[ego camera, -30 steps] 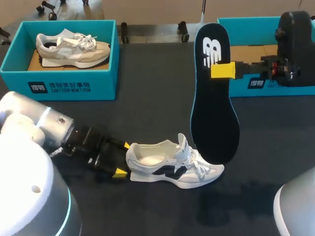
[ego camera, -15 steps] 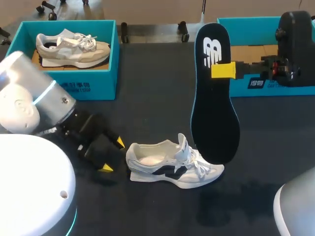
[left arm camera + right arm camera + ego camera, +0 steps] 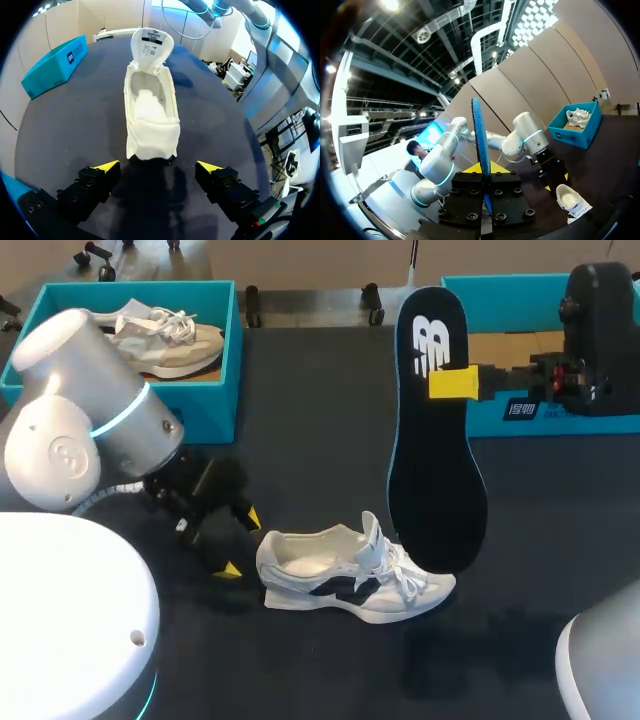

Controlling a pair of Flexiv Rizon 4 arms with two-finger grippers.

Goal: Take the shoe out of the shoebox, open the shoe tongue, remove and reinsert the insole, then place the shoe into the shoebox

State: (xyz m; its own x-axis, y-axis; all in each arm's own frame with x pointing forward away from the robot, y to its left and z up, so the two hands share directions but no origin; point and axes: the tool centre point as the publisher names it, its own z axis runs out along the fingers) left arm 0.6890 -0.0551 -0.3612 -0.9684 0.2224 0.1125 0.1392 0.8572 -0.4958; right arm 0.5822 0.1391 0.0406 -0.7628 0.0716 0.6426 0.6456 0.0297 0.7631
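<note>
Where the table starts on the left, left shoebox (image 3: pixel 210 410): teal, with a pale shoe (image 3: pixel 175 340) lying inside it.
Left arm (image 3: pixel 90 410): big and white. It comes in from the left, passes in front of that box and bends down low to the table (image 3: pixel 300 440).
Left gripper (image 3: pixel 241 543) (image 3: pixel 157 167): its two yellow tips stand wide apart with nothing between them. The heel of the shoe is just ahead and not touching.
White shoe (image 3: pixel 345 580) (image 3: pixel 150 115) (image 3: pixel 572 200): stands on its sole on the dark table, out of both boxes, with its heel to the left gripper and its toe to the right.
Tongue (image 3: pixel 372 535) (image 3: pixel 151 42): pulled up, so the shoe is wide open and the pale inside shows.
Insole (image 3: pixel 435 460) (image 3: pixel 481 145): dark with a blue edge, held up in the air and standing on end. Its low end hangs well above the shoe's laces — they do not touch.
Right gripper (image 3: pixel 455 383) (image 3: pixel 482 175): pinches the insole from both sides, near its top end.
Right arm (image 3: pixel 600 340): dark, and it comes in from the right, over the other box.
Right shoebox (image 3: pixel 490 425): teal, at the far right — partly hidden by the arm, with some brown floor showing inside.
</note>
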